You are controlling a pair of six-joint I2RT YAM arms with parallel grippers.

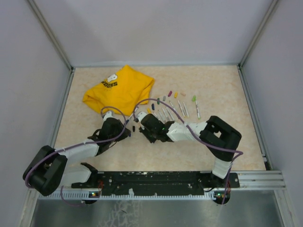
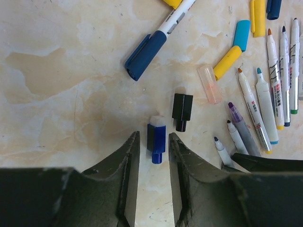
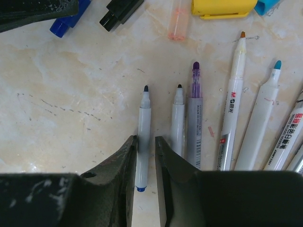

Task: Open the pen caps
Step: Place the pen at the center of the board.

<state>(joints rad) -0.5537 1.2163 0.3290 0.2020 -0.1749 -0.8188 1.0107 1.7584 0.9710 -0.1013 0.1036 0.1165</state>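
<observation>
Saw a beige marbled bench (image 1: 222, 90) boxed in by plain grey walls (image 1: 156, 28) and metal corner posts (image 1: 50, 33), evenly lit.

You can read "M&G" plus two Chinese characters on white pen (image 3: 231, 113), orange tip. Small red square logo sits lower on same barrel. Barcode on grey pen (image 3: 194, 127), purple tip; digits too small for you. Chinese print and tiny capitals on right-edge pen (image 3: 287, 138), not legible. Dark upside-down lettering on yellow T-shirt (image 1: 124, 92), too small for you to read.
</observation>
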